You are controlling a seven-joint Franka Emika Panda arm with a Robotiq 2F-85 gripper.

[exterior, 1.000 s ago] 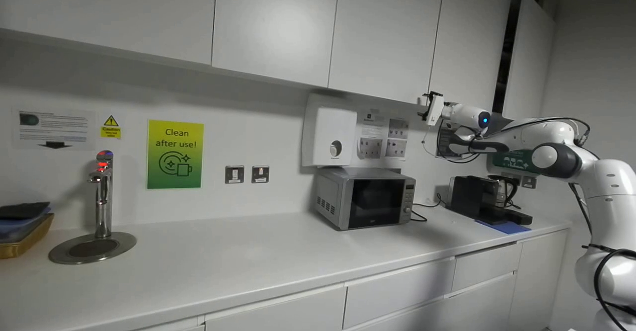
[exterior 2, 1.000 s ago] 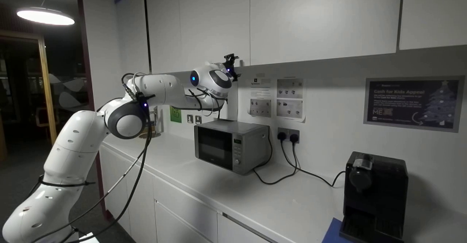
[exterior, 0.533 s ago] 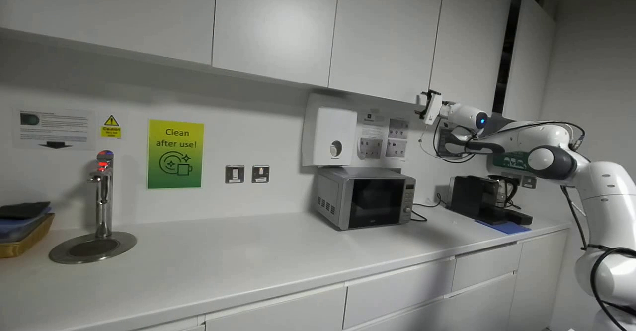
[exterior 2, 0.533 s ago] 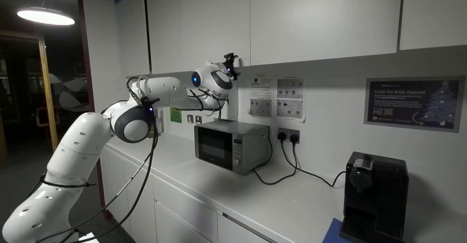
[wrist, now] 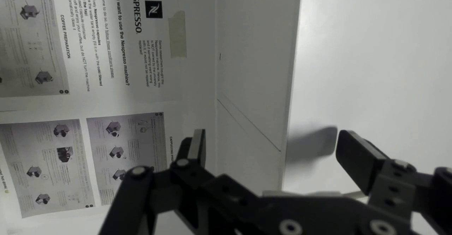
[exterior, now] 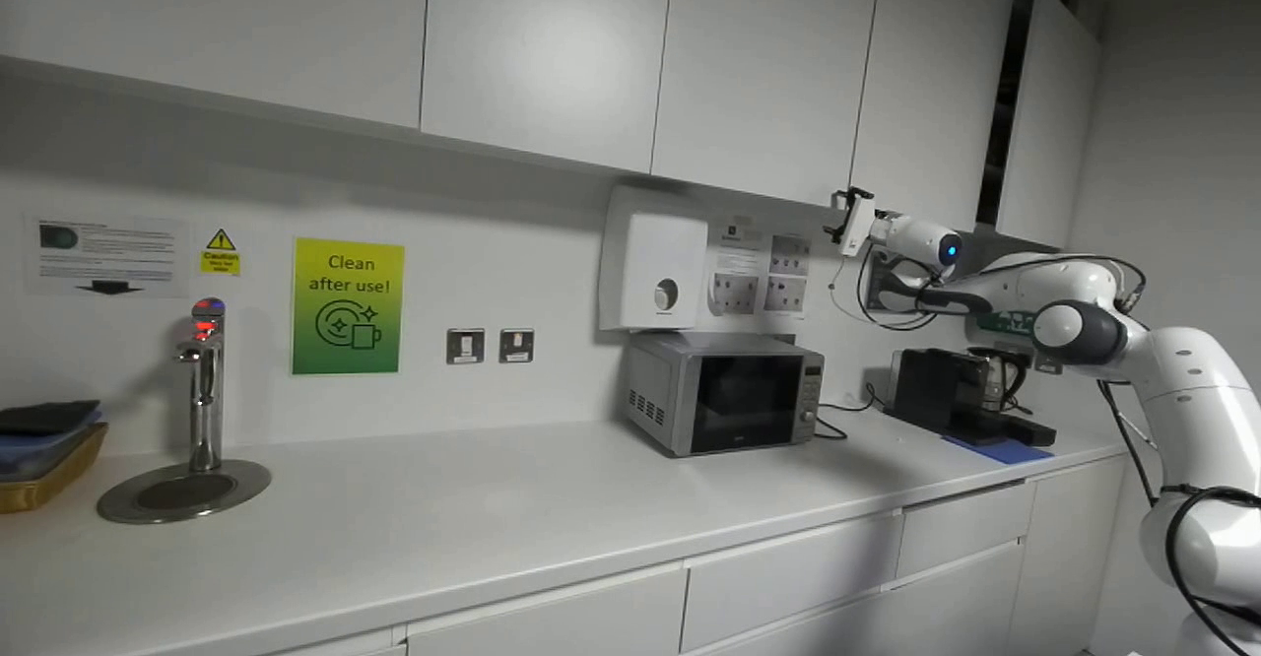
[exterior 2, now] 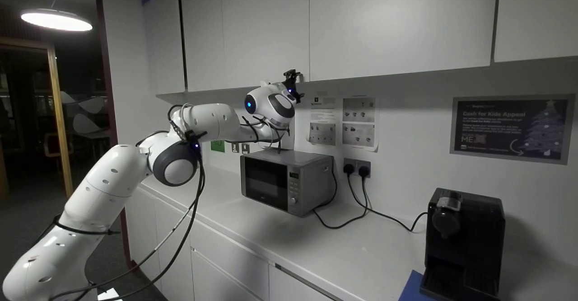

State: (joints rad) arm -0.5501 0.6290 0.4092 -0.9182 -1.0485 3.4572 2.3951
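White counter (exterior: pixel 443 498): microwave (exterior: pixel 749 395) near back edge; chrome tap (exterior: pixel 205 400), tan basket (exterior: pixel 44 489) along same edge; blue mat (exterior: pixel 1010 452) near front edge.

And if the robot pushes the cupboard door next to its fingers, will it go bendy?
Probably not: the cupboard door looks like a flat, stiff panel with straight edges. It could be slippery for the fingers, because its face looks smooth and I see no handle. It probably won't tip, since it sits in line with the next door.

Silver microwave (exterior: pixel 724 395) on white counter (exterior: pixel 443 508)
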